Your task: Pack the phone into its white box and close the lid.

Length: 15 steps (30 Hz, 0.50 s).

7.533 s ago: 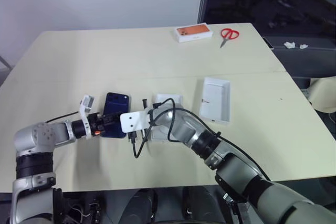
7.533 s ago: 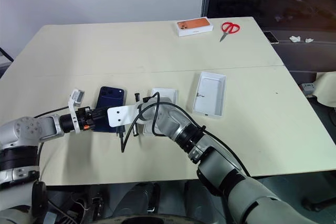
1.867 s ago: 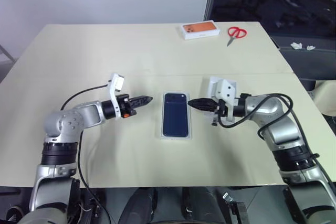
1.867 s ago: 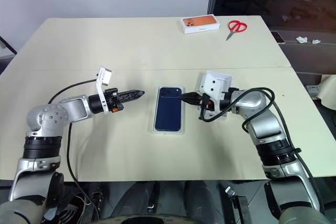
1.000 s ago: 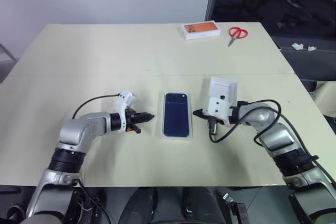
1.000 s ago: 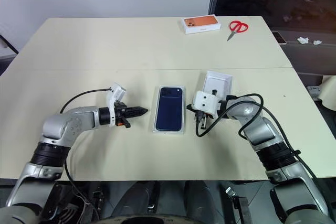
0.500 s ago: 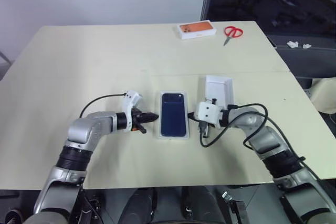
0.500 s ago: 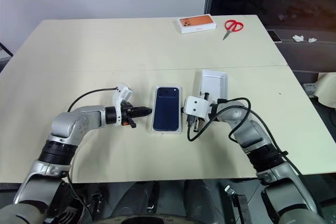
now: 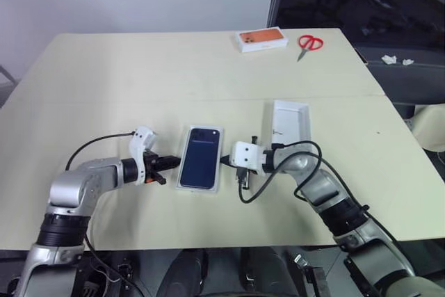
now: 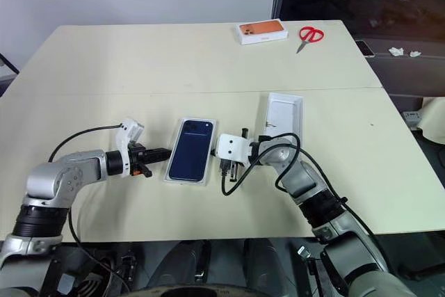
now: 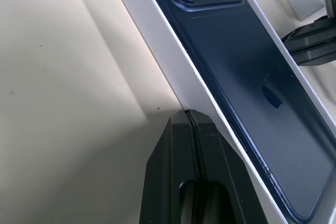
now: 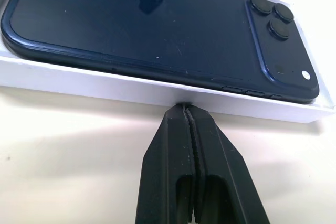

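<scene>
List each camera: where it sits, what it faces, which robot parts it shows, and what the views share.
Left eye and right eye views: on the head, looking down over the table; both arms, left gripper, right gripper flanking the white box.
Left wrist view: on the left wrist, along shut fingers at the box's side wall.
Right wrist view: likewise, shut fingers at the opposite wall.
Shared: the phone lying in the box.

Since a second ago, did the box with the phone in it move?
Yes. The box slid toward the robot's left: it lay beside the lid a second ago, and now sits farther from it, slightly turned.
</scene>
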### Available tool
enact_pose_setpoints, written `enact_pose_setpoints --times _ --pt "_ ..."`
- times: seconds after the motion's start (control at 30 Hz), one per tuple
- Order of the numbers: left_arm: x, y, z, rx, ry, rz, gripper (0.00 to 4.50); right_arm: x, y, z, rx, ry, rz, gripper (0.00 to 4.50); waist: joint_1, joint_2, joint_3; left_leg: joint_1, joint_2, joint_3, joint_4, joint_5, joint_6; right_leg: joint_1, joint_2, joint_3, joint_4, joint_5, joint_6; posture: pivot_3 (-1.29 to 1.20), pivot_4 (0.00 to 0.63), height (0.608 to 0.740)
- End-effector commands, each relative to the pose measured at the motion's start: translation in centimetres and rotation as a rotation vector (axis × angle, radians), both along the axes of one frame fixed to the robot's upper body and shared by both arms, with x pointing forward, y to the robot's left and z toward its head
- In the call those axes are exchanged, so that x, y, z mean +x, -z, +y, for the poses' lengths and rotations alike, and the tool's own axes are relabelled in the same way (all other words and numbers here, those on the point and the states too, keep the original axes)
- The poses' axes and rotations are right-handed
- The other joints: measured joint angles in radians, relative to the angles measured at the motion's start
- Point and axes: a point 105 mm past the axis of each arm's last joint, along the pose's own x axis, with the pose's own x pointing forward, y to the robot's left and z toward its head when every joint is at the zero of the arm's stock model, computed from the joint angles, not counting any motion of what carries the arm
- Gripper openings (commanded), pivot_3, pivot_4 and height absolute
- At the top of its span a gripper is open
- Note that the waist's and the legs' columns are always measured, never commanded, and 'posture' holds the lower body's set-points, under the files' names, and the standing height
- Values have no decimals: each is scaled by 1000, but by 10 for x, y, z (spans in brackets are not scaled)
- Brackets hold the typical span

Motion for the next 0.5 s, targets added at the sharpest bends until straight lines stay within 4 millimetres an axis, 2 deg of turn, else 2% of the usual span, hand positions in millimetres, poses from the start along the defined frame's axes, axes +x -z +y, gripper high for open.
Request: enact_pose_setpoints --times 0.03,0.27,0.5 --pt "-8 -11 -26 -59 95 -29 0 -13 -14 0 28 -55 -18 59 6 0 0 0 0 0 0 0 0 0 0 0 0 0 0 0 150 740" --pt "-19 -13 -66 -119 202 -5 0 -32 -13 -31 -12 -22 8 59 15 0 0 0 0 0 1 -1 1 0 0 0 0 0 0 0 150 740" --pt "-30 -13 -82 -148 261 32 0 -35 -9 -57 -57 34 26 59 14 0 0 0 0 0 1 -1 2 1 0 0 -1 0 0 0 150 740"
